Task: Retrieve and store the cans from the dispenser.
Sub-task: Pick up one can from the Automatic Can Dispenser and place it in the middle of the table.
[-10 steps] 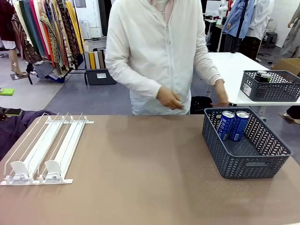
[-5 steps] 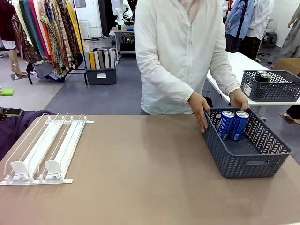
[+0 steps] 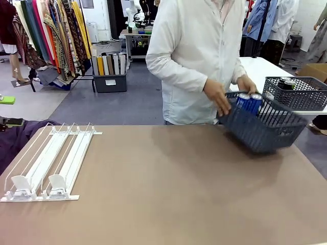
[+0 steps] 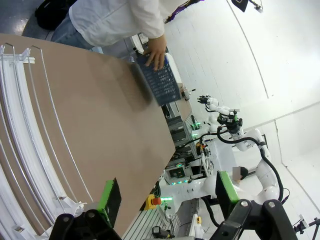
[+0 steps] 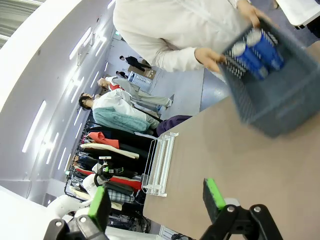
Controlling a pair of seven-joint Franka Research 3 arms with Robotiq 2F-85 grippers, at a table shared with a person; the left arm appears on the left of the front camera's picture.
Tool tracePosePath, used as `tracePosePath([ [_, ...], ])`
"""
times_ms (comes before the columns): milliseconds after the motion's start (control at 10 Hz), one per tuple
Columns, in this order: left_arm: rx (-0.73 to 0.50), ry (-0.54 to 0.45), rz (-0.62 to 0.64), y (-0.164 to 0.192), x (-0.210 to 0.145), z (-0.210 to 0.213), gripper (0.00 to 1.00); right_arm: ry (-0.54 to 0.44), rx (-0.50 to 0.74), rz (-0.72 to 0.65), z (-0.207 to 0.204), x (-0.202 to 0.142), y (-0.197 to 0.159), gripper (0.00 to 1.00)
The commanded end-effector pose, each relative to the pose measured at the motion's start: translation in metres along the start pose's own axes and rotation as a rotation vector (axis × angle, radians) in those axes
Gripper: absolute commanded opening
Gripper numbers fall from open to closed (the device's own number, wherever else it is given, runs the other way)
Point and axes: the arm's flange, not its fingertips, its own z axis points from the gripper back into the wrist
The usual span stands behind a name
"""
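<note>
Your left gripper [image 4: 167,197] hangs released above the counter [image 3: 168,194], its green pads wide apart with nothing between them, just over the near end of the dispenser [image 4: 20,150]. Your right gripper [image 5: 157,200] is likewise spread and empty. The dispenser [image 3: 48,163] lies on the counter's left side with no cans in its lanes. At the far right, the person's hands [image 3: 217,97] hold the grey basket [image 3: 265,125] tilted off the counter, two blue cans [image 3: 249,102] inside.
</note>
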Motion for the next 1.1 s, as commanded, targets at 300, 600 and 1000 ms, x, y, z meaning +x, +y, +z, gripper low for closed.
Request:
tracePosePath([
  [300,0.012,0.008,0.011,-0.0018,-0.0024,0.002,1.0,-0.02,0.028,0.016,-0.0027,0.0023,0.0018,1.0],
  [600,0.012,0.008,0.011,-0.0018,-0.0024,0.002,1.0,-0.02,0.028,0.016,-0.0027,0.0023,0.0018,1.0],
  [1000,0.012,0.008,0.011,-0.0018,-0.0024,0.002,1.0,-0.02,0.028,0.016,-0.0027,0.0023,0.0018,1.0],
])
